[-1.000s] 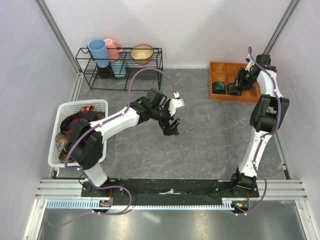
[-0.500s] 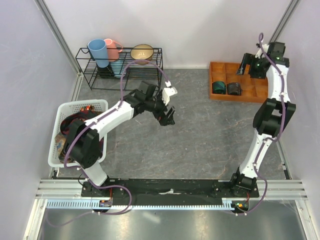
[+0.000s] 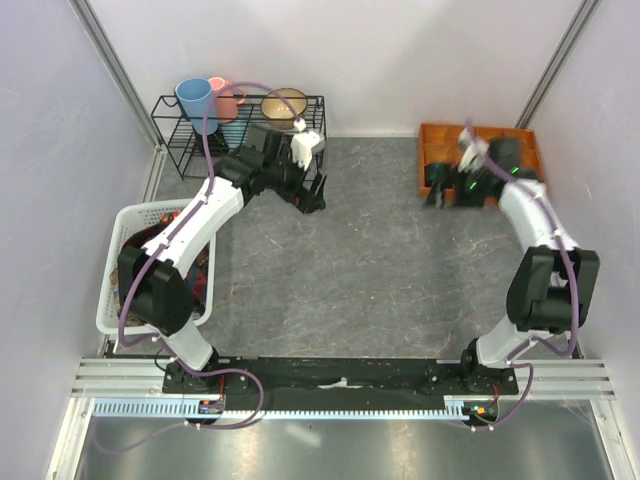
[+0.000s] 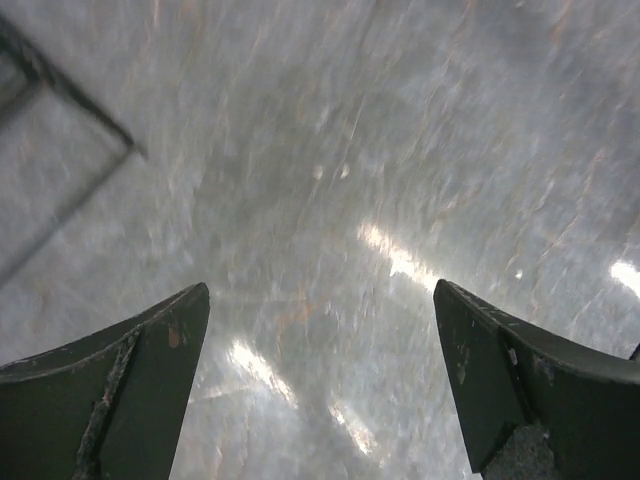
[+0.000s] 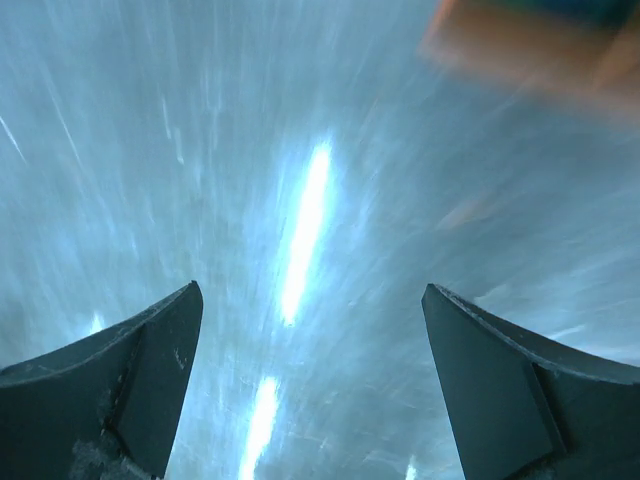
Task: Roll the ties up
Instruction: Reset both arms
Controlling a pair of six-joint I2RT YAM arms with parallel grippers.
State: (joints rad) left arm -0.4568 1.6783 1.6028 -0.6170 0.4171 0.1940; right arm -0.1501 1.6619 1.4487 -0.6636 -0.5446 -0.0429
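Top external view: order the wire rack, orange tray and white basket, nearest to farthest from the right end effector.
From the right end effector:
1. orange tray, just beside it, back right.
2. wire rack, back left.
3. white basket, far left edge.

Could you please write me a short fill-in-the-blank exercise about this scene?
The dark patterned cloth ties lie in the white plastic basket at the ____ edge of the grey table. The left claw has its jaws ____. The right claw, also open, is next to the ____ wooden compartment tray.
Missing: left; open; orange.
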